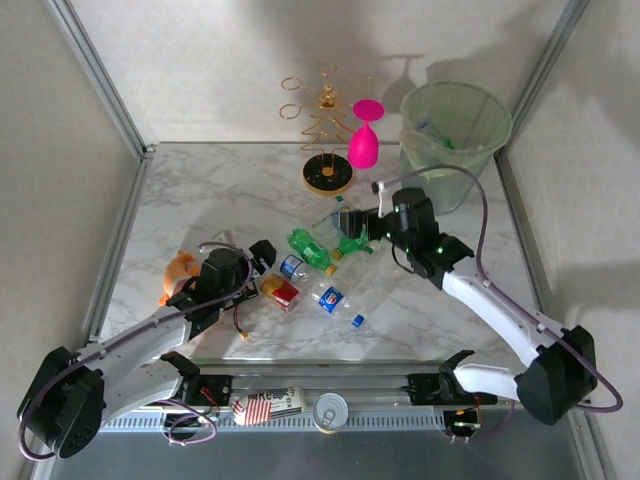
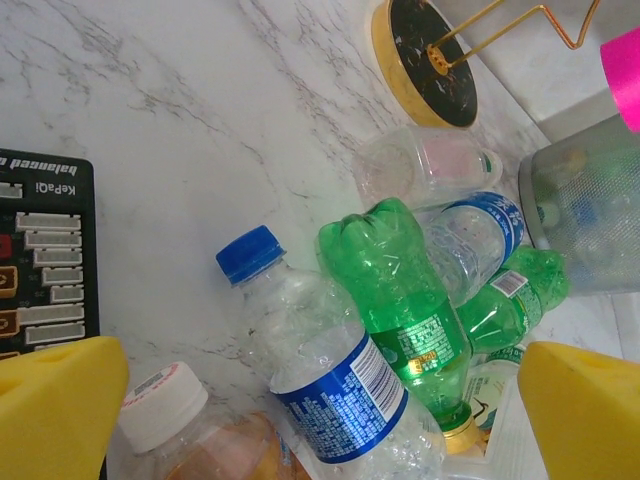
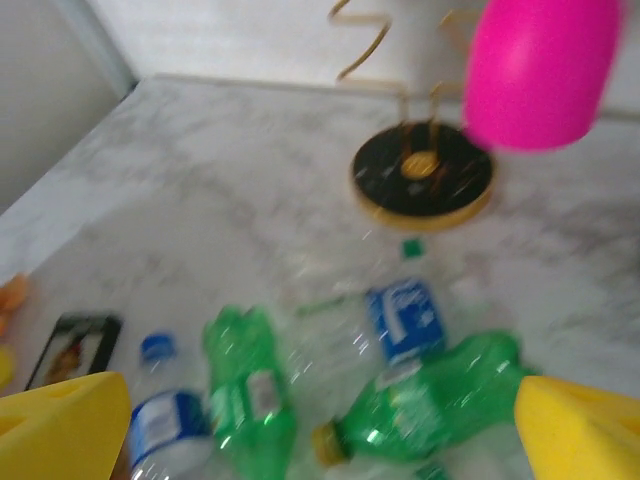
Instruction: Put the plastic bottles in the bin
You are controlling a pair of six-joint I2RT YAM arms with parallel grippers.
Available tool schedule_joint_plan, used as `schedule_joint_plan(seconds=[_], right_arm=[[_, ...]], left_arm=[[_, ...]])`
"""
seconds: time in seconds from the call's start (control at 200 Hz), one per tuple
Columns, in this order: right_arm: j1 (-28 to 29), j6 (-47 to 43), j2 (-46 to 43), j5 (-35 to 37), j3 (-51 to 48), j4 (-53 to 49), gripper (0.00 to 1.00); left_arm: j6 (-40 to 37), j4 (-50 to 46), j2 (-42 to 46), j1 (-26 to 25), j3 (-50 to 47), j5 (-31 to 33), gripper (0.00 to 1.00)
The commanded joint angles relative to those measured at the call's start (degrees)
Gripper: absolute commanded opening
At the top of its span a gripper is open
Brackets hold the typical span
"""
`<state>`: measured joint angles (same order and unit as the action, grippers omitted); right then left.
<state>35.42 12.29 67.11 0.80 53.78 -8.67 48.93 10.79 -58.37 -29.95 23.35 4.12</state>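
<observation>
Hovering above the plastic bottles (image 1: 315,270), left pincer (image 1: 264,253) and right pincer (image 1: 346,222) both gape wide, empty.

black panel (image 2: 45,250), printed "balanced"

Pink glass (image 1: 364,140) hangs from gold wire stand (image 1: 329,176), far past right claw (image 1: 352,222). Orange toy (image 1: 180,270) left of left claw (image 1: 264,254). Black box with letters (image 2: 45,250) just beside it. Tin can (image 1: 331,410), striped packet (image 1: 262,405) back behind both claws.
</observation>
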Motion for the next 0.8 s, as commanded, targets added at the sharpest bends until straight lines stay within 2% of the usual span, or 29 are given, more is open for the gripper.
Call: schedule_joint_plan(seconds=[0.0, 0.075, 0.23, 0.451, 0.796], right_arm=[[2.6, 3.9, -3.7, -4.5, -4.1, -3.8, 0.98], [4.1, 6.7, -5.2, -6.0, -7.7, -4.8, 0.97], [11.9, 12.3, -5.2, -7.8, -13.9, -4.9, 0.94], [20.3, 13.3, 2.2, 0.0, -13.4, -10.7, 0.93], [26.3, 8.7, 17.3, 13.0, -5.7, -17.5, 0.93]], left_arm=[[1.5, 2.2, -1.1, -0.5, 2.4, 1.8, 1.0], [1.9, 2.2, -1.7, -0.7, 3.0, 2.0, 1.0], [3.1, 2.5, -2.8, -0.7, 3.1, 1.5, 1.0], [4.6, 3.2, -3.5, -1.2, 2.6, 0.7, 1.0], [4.6, 3.5, -4.4, -1.5, 3.0, 0.5, 1.0]])
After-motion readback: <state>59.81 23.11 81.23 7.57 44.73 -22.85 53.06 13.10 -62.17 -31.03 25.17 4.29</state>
